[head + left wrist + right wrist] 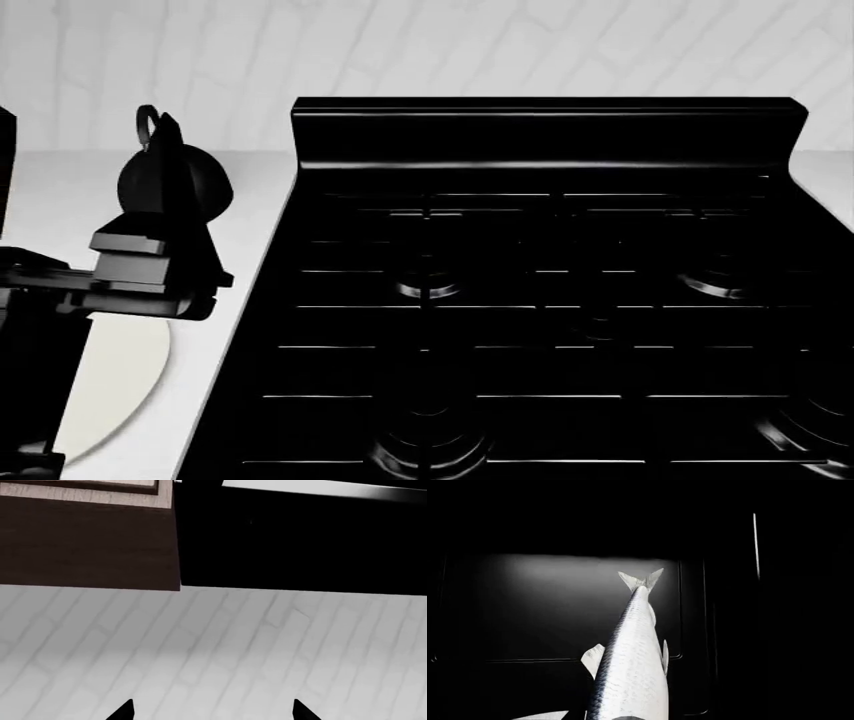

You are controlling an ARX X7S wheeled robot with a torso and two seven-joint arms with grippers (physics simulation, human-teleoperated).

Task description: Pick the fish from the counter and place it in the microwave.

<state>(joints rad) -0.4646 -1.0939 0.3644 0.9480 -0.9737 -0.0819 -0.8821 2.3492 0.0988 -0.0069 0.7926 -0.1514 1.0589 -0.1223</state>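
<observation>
Pointing tail-first into a dark, dimly lit cavity, the fish fills the right wrist view; whether the right gripper clamps it I cannot tell. The left gripper faces a white tiled wall, its 2 fingertips spread apart.

White counter beside black stove; on counter: dark kettle at back, cream plate nearer.
</observation>
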